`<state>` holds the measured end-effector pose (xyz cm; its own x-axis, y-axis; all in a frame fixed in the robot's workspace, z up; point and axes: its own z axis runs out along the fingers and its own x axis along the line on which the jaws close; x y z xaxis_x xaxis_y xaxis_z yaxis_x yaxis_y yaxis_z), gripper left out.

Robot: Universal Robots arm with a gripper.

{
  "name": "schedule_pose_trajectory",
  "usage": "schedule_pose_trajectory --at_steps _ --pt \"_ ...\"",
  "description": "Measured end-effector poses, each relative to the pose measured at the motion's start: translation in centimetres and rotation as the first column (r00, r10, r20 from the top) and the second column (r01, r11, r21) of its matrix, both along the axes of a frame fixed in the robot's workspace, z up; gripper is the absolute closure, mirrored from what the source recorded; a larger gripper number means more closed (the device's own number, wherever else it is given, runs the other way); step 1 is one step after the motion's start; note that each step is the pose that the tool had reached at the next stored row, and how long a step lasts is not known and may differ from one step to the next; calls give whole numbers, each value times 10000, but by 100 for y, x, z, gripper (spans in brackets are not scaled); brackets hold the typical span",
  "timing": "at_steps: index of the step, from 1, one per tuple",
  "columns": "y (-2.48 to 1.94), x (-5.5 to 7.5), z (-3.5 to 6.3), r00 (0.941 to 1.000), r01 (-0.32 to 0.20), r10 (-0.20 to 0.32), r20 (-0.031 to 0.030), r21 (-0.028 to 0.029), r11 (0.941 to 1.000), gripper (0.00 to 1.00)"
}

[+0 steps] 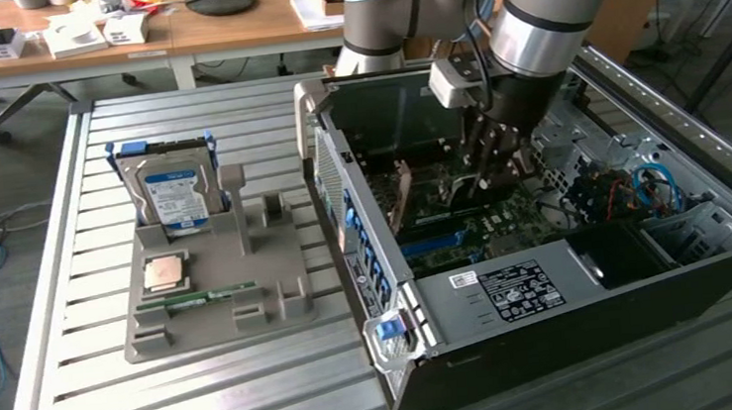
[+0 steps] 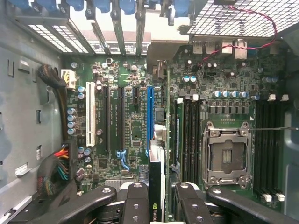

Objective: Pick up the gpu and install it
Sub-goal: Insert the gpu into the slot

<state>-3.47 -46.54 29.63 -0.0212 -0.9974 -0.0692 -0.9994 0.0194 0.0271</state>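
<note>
Pinch of the gripper (image 2: 159, 196) on the gpu (image 2: 156, 182), card upright and edge-on to line up with the blue slot (image 2: 150, 116). Down inside the case (image 1: 552, 348), just over the motherboard (image 2: 135, 130).

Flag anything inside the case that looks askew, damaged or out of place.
Nothing stands out. The gpu is held edge-on between the gripper's fingers, parallel to the blue slot; no damage or loose parts show on the motherboard.

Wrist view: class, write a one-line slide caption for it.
Pincer grips the gpu edge-on, in line with the blue motherboard slot.
</note>
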Motion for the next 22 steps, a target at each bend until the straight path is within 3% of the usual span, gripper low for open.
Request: schedule_pose_trajectory --at_steps 22 --pt "0 -2 -116 10000 0 0 -1 -1 10000 74"
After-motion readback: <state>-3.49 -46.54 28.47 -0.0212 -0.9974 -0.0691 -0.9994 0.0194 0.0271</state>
